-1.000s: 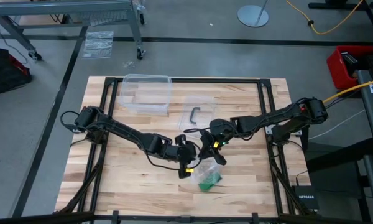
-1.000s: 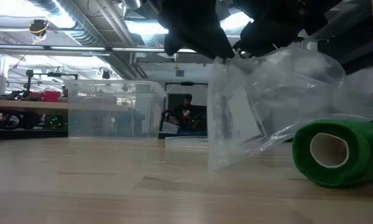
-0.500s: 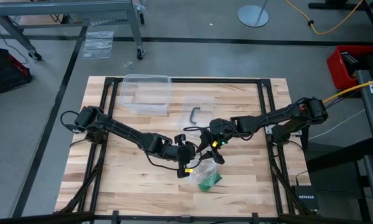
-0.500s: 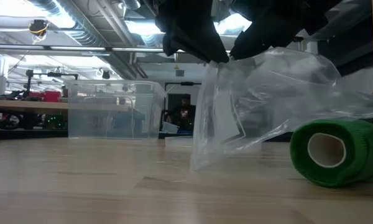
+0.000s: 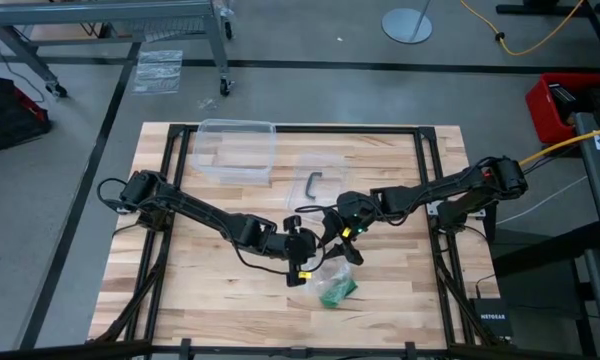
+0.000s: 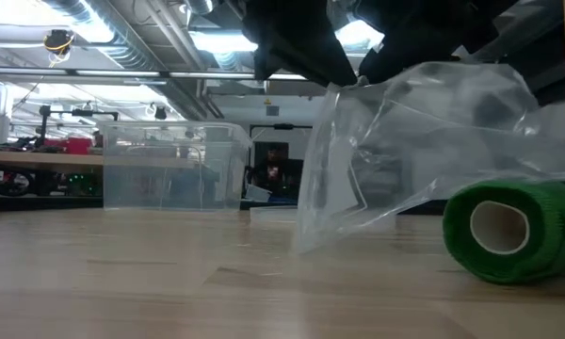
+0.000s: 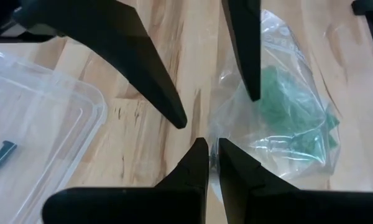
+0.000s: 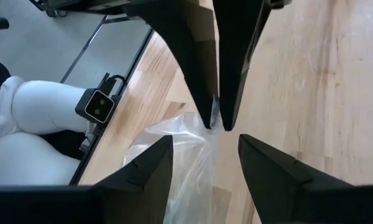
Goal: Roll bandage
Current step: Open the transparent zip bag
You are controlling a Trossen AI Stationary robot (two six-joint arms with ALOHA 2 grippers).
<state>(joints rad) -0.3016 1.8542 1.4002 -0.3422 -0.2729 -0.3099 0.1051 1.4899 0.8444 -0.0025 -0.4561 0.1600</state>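
Green and soft, the bandage (image 5: pixel 335 290) is one compact roll lying on its side on the wooden desk (image 5: pixel 180 300), near the front edge and a little right of centre. In the low view its pale hollow core faces the camera. It sits at the mouth of a clear bag (image 6: pixel 405 151), partly under the film, and through the plastic in the left wrist view it shows as a green blur.

The left tool (image 7: pixel 212 152) is pressed together on the top edge of the bag, holding the film up above the roll. The right tool (image 8: pixel 205 158) is partly open, just beside the same edge, with nothing between its fingers.

The roll looks light and squashy: it would give under a hard pinch and could roll away on its round side, so a hold across the two flat ends, or one finger in the core, seems safest. The bag is thin, slippery and limp; it will slide and crumple rather than hold shape, and may drag the roll along if lifted.

Count: one bandage, one bag, one clear bin (image 5: pixel 236 150) at the far left, one small dark C-shaped handle (image 5: pixel 313 184) beyond the arms, two arms
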